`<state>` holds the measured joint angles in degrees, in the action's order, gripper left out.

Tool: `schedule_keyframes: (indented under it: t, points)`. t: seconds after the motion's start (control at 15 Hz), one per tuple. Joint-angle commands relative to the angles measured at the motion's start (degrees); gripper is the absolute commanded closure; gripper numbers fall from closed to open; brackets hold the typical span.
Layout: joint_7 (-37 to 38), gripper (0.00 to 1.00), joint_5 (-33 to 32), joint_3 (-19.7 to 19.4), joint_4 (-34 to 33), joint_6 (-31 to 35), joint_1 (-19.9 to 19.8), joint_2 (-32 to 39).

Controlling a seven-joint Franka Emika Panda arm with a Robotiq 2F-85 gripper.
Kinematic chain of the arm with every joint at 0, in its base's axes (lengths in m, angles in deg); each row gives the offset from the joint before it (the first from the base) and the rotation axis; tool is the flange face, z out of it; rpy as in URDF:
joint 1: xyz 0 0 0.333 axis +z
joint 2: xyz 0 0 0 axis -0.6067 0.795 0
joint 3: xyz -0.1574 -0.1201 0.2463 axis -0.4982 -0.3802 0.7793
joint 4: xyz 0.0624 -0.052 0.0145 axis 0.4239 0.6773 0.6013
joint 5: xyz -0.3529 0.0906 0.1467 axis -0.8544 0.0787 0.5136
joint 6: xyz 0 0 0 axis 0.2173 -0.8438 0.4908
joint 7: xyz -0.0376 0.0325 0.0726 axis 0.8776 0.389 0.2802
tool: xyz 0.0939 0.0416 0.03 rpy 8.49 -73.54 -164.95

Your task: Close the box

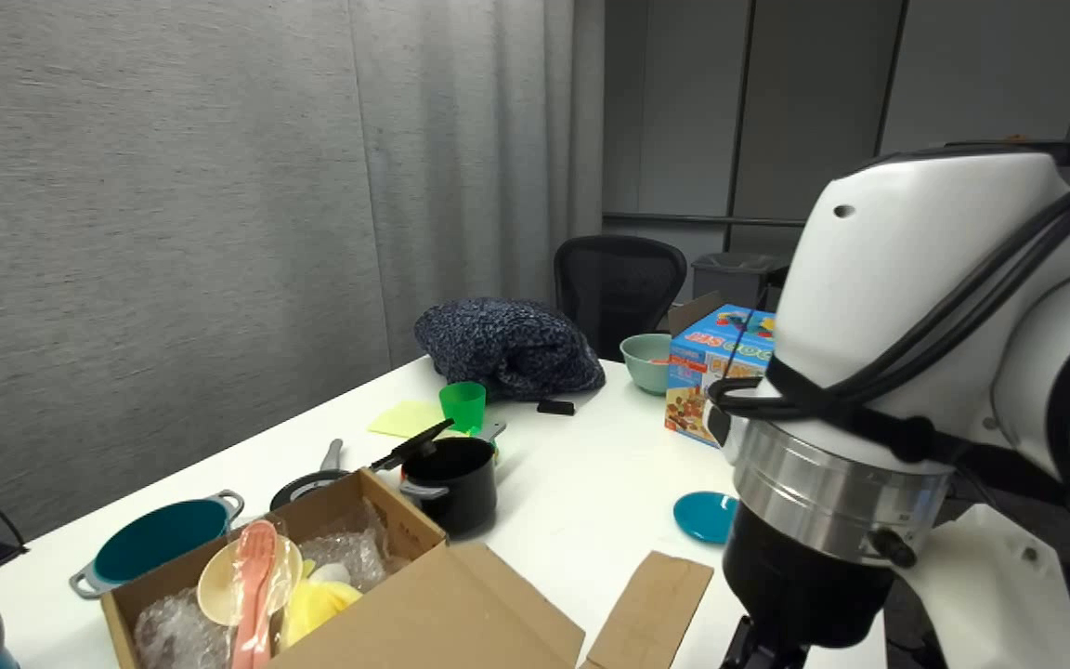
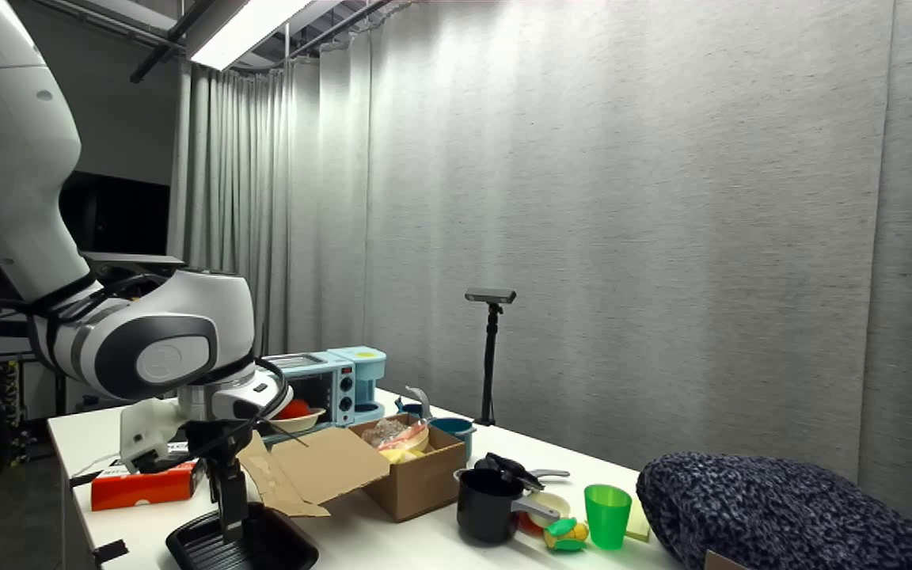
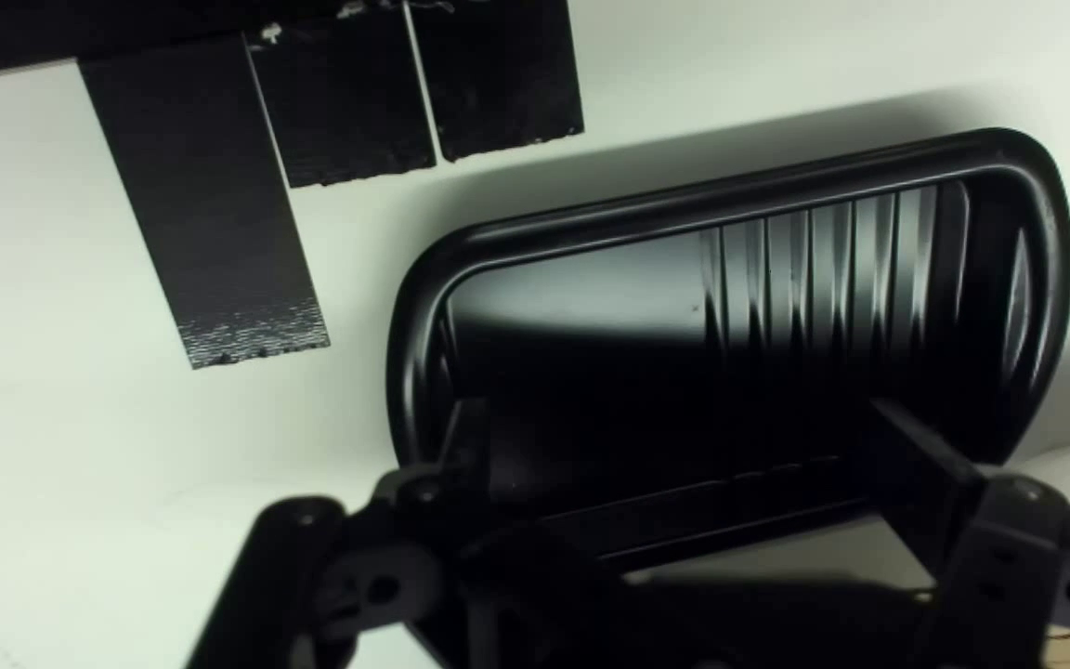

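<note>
The box is a brown cardboard carton with its top open; it also shows in an exterior view. Its large flap is folded outward on the side nearest the arm, with narrower flap pieces beside it. Inside lie bubble wrap, pink utensils, a cream plate and something yellow. My gripper is open, its fingers wide apart with nothing held. It points down over a black ribbed tray, to the arm's side of the box flaps. The box is mostly out of the wrist view.
A black pot and a teal pot stand close to the box. A toy oven, a red box, a green cup, a blue plate and a printed toy box stand around. Black tape marks the table edge.
</note>
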<state>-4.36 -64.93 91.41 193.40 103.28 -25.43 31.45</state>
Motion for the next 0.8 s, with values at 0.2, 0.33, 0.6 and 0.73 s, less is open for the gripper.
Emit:
schedule_keyframes:
  t: [0.2,0.33,0.6,0.73]
  points:
    - [4.80,0.00,-12.69,0.65,0.50,10.49,-1.01,4.49]
    - [6.93,0.00,-16.56,0.74,1.02,12.88,-1.56,4.89]
    - [11.27,0.00,-23.48,0.61,2.21,16.65,-1.44,5.17]
    - [15.51,0.00,-31.58,0.27,1.29,16.98,-2.84,4.96]
